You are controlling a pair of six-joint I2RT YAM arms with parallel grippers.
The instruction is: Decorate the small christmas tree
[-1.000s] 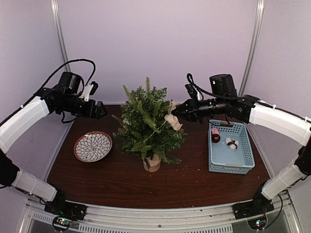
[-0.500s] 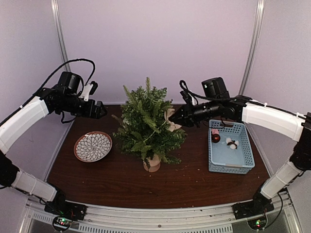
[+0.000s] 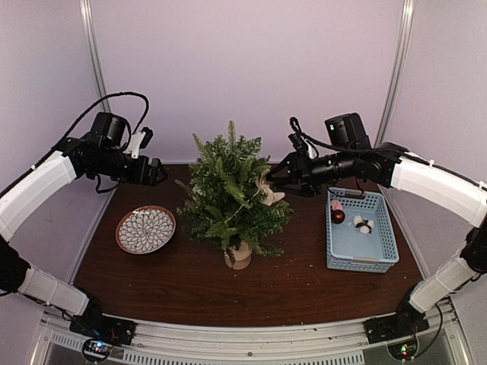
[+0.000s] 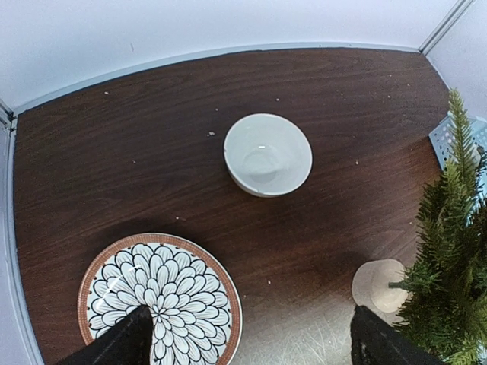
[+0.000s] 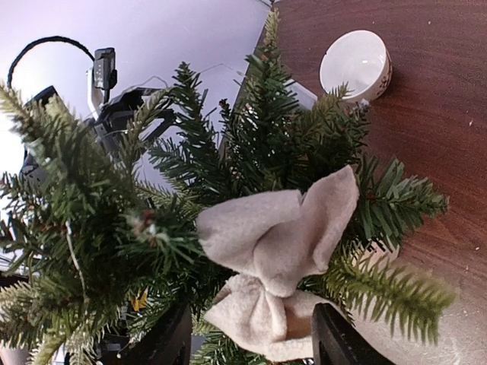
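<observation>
Your small christmas tree (image 3: 232, 194) stands upright near the middle of the table (image 3: 190, 285) on its pale stump base (image 3: 238, 257). A beige cloth bow (image 3: 266, 192) sits among the branches on the tree's right side, about halfway up. The right gripper (image 3: 283, 173) is right at that bow with its jaws spread. In the right wrist view the bow (image 5: 281, 258) fills the middle, and its lower lobe lies between the two dark fingers (image 5: 171, 338), which are cut off at the bottom edge. You cannot tell from there whether either finger touches the cloth, or what fastens the bow to the needles. The left gripper (image 3: 160, 172) hovers well off to the tree's left, level with its upper branches. Its jaws are spread wide with nothing between them, and only the two fingertips (image 4: 125, 342) show in its own camera. Below it, a patterned plate (image 3: 145, 229) lies to the tree's left. A white bowl (image 4: 268, 154) sits behind the plate toward the back wall; the overhead view does not show it, and the right wrist view catches it (image 5: 356, 65) past the tree's top. To the tree's right is a blue basket (image 3: 364, 266) holding a red ball (image 3: 337, 216), a small white ornament (image 3: 363, 224) too small to identify, and something pinkish at its far end. In the left wrist view the tree (image 4: 456, 251) is cropped by the frame edge and hides all but a corner of the basket.
</observation>
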